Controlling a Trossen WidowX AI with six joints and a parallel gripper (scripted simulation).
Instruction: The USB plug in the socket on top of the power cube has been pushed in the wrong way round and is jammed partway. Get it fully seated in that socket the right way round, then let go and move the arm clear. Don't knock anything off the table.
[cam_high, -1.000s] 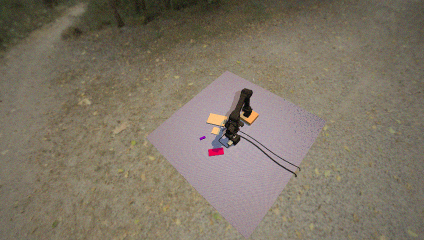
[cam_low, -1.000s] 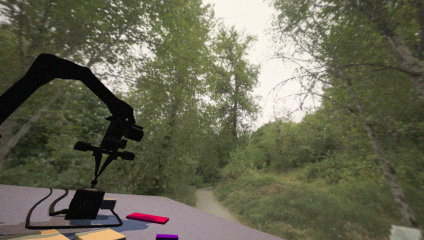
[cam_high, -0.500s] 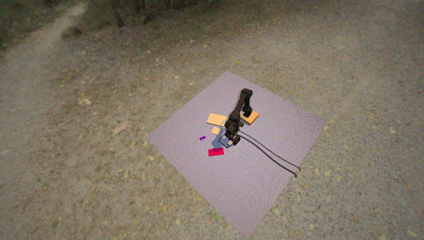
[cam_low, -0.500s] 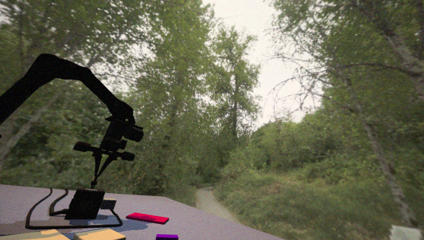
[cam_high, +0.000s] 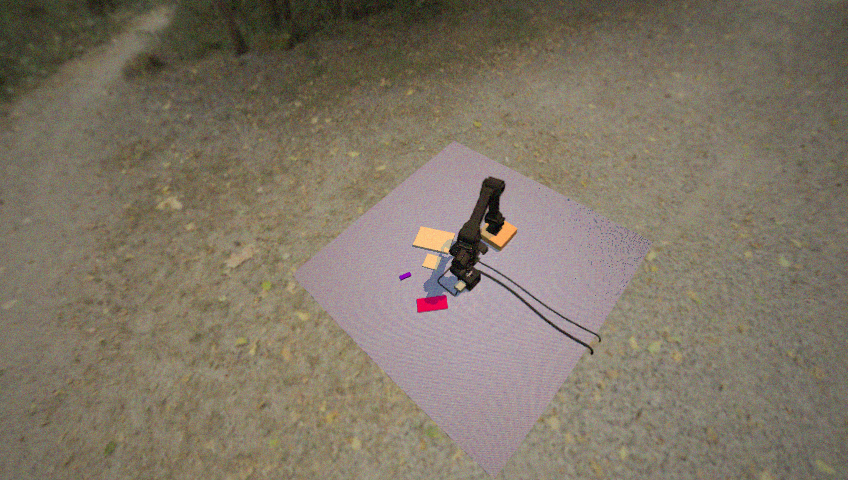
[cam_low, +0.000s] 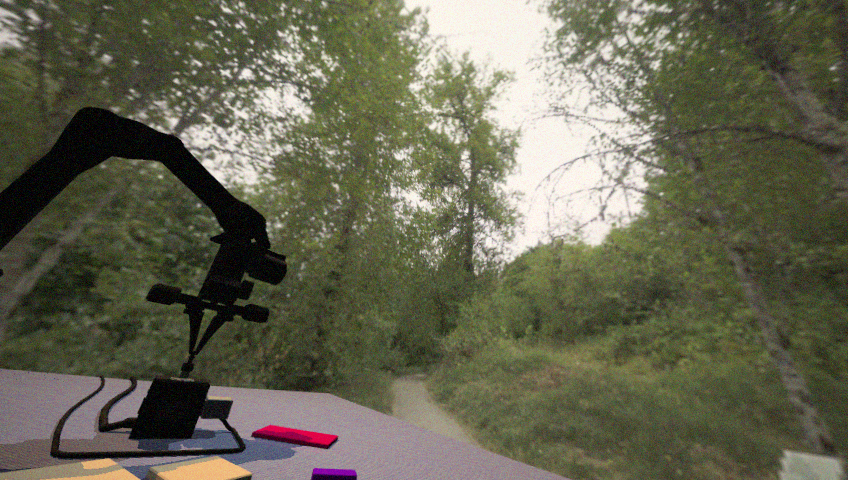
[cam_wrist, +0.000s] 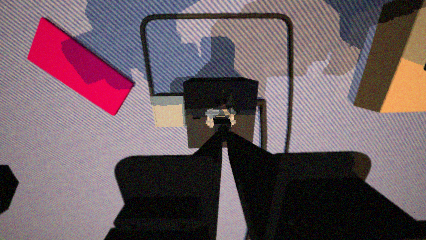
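The power cube (cam_high: 471, 279) (cam_low: 171, 410) (cam_wrist: 197, 136) is a dark block standing on the purple-grey table. A pale metallic socket area (cam_wrist: 209, 120) shows on its top in the wrist view. My gripper (cam_low: 189, 358) (cam_wrist: 223, 136) points down over the cube and is shut on the USB plug (cam_low: 186, 368), a small dark piece at the fingertips. The plug is at the cube's top, upright or nearly so. The fingertips hide part of plug and socket, so I cannot tell its depth or which way round it is.
A pale block (cam_high: 460, 286) (cam_low: 217, 408) (cam_wrist: 169, 115) is at the cube's side. A dark cable (cam_low: 148, 453) (cam_wrist: 215, 16) loops around. A red slab (cam_high: 432, 303) (cam_low: 294, 435) (cam_wrist: 80, 67), a purple piece (cam_high: 405, 275) (cam_low: 333, 474) and orange blocks (cam_high: 433, 238) (cam_low: 202, 469) (cam_wrist: 407, 87) lie nearby.
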